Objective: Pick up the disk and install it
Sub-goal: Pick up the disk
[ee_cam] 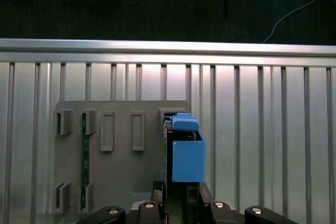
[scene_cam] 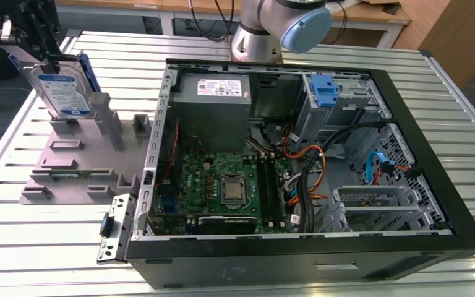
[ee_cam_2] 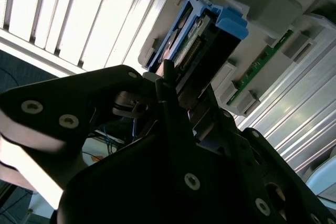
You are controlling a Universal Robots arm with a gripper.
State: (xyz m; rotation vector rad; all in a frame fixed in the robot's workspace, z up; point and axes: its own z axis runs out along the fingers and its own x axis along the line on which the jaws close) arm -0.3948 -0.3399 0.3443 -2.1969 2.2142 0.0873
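Disk (scene_cam: 62, 90) standing on edge in a grey rack (scene_cam: 72, 167), pincer (scene_cam: 46, 57) clamped on its top edge.

The disk is upright at the rack's far end, with its label facing out and blue rails down its sides. The rack sits on the table (scene_cam: 39, 247), to the exterior view's left of the open computer case (scene_cam: 303, 253). I cannot tell whether the disk's bottom edge rests in its slot or hangs just above it. To my eye this pick-up wants a straight upward pull with a centred grip. That should keep the rails from binding in the slot and stop the disk tipping against the rack's posts.
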